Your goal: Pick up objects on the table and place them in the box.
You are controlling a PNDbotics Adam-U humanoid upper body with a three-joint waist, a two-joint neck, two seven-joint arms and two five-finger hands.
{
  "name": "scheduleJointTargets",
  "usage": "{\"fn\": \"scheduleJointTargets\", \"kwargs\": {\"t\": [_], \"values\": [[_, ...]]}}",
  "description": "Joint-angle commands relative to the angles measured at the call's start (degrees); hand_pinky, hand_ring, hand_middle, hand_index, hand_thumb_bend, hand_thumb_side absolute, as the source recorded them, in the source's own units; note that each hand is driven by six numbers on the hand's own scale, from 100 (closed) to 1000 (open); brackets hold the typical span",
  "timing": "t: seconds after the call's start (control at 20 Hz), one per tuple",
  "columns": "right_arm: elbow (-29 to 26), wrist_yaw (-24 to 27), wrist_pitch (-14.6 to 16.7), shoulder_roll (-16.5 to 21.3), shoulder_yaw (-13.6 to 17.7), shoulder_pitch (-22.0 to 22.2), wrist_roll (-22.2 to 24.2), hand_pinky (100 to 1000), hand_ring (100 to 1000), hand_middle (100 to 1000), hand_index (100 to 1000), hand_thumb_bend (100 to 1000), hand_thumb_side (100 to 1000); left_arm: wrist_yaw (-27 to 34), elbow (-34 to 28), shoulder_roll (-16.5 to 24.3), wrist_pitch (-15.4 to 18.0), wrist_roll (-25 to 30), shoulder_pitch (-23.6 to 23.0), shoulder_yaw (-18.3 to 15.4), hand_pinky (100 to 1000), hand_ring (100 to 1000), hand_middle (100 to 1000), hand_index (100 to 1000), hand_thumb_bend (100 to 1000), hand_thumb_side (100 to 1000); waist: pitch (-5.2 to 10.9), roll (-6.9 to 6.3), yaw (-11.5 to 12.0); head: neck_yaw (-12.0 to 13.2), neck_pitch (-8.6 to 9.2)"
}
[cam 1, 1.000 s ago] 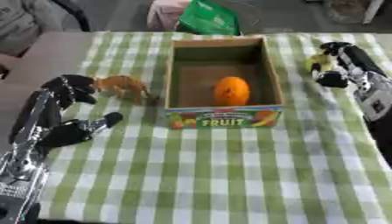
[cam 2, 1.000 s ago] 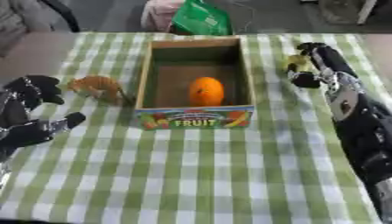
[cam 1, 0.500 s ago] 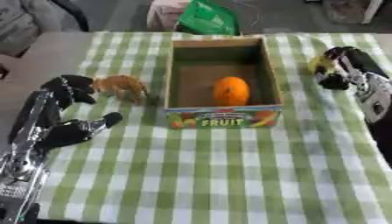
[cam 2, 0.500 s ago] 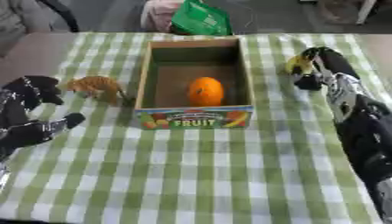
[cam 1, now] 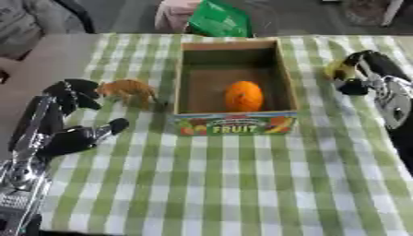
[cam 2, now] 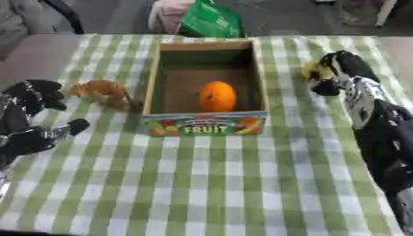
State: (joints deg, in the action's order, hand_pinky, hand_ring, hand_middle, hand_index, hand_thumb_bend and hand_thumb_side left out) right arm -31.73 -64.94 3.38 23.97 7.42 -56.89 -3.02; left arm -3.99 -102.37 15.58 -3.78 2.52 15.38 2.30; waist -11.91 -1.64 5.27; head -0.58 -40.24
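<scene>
Yellow object (cam 1: 337, 69) being gripped by right hand (cam 1: 364, 73) curled fingers; right hand low at the cloth, right of box (cam 1: 229, 122); left hand (cam 1: 68, 124) relaxed open

A green and white checked cloth (cam 1: 242, 184) covers the worktop, its stripes running toward the far edge. Beyond that edge lies a bright green bag (cam 1: 218, 19), crumpled, resting against something pale pink (cam 1: 171, 14) just behind it. At the upper left a grey fabric shape (cam 1: 28, 23) shows beside a dark curved strip. The floor past the worktop is dark grey
</scene>
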Motion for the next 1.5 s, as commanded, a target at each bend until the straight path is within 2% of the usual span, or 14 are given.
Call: {"fn": "scheduleJointTargets", "kwargs": {"t": [0.05, 0.2, 0.4, 0.65, 0.7, 0.75, 1.1, 1.25, 1.5], "values": [[-1.38, 0.0, 0.15, 1.22, 0.47, -0.55, -2.92, 619, 720, 398, 385, 100, 225, 0.23, -1.15, 0.41, 0.07, 0.08, 0.61, -0.05, 677, 525, 527, 675, 797, 147, 1.05, 0.05, -0.09, 0.17, 0.11], [-2.54, 1.72, 0.89, 1.25, 0.49, -0.54, -5.21, 620, 721, 393, 376, 100, 213, 0.24, -1.14, 0.39, 0.07, 0.14, 0.61, -0.01, 677, 525, 528, 675, 795, 148, 1.16, 0.11, -0.2, 0.3, 0.07], [-5.42, 4.42, 2.64, 1.39, -0.09, -0.88, -5.79, 625, 723, 393, 376, 100, 204, 0.22, -1.11, 0.41, 0.04, 0.08, 0.5, -0.07, 678, 525, 528, 675, 792, 148, 1.32, 0.22, -0.31, 0.45, -0.02], [-10.72, 8.08, 5.26, 1.19, -1.35, -1.51, -4.73, 632, 724, 395, 379, 100, 199, 0.25, -1.1, 0.44, 0.03, 0.05, 0.43, -0.06, 677, 525, 528, 676, 791, 149, 1.54, 0.32, -0.42, 0.5, -0.06], [-11.6, 8.77, 5.55, 1.09, -1.58, -1.61, -4.36, 634, 724, 395, 379, 100, 249, 0.25, -1.09, 0.43, 0.03, 0.06, 0.43, -0.05, 677, 525, 528, 676, 791, 150, 1.58, 0.33, -0.41, 0.5, -0.05], [-12.56, 9.57, 5.9, 0.91, -1.87, -1.78, -3.93, 635, 725, 396, 380, 100, 198, 0.25, -1.09, 0.43, 0.03, 0.06, 0.42, -0.05, 677, 525, 528, 676, 790, 149, 1.62, 0.33, -0.41, 0.51, -0.06], [-16.46, 12.98, 6.76, 0.28, -3.12, -2.21, -1.46, 641, 724, 401, 386, 100, 201, 0.24, -1.06, 0.42, 0.02, 0.08, 0.35, 0.01, 677, 525, 528, 675, 785, 150, 1.81, 0.35, -0.23, 0.3, -0.05], [-19.27, 14.79, 8.57, -2.14, -5.31, -3.88, -0.21, 641, 723, 401, 387, 100, 203, 0.29, -1.02, 0.36, 0.02, 0.24, 0.41, 0.2, 677, 525, 528, 676, 784, 150, 1.87, 0.32, 0.01, 0.06, 0.08], [-21.58, 16.07, 10.93, -5.06, -7.08, -5.39, 2.2, 639, 717, 401, 385, 100, 203, 0.33, -0.99, 0.31, 0.02, 0.35, 0.38, 0.34, 677, 525, 528, 675, 784, 151, 1.93, 0.28, 0.19, -0.22, 0.16]]}}
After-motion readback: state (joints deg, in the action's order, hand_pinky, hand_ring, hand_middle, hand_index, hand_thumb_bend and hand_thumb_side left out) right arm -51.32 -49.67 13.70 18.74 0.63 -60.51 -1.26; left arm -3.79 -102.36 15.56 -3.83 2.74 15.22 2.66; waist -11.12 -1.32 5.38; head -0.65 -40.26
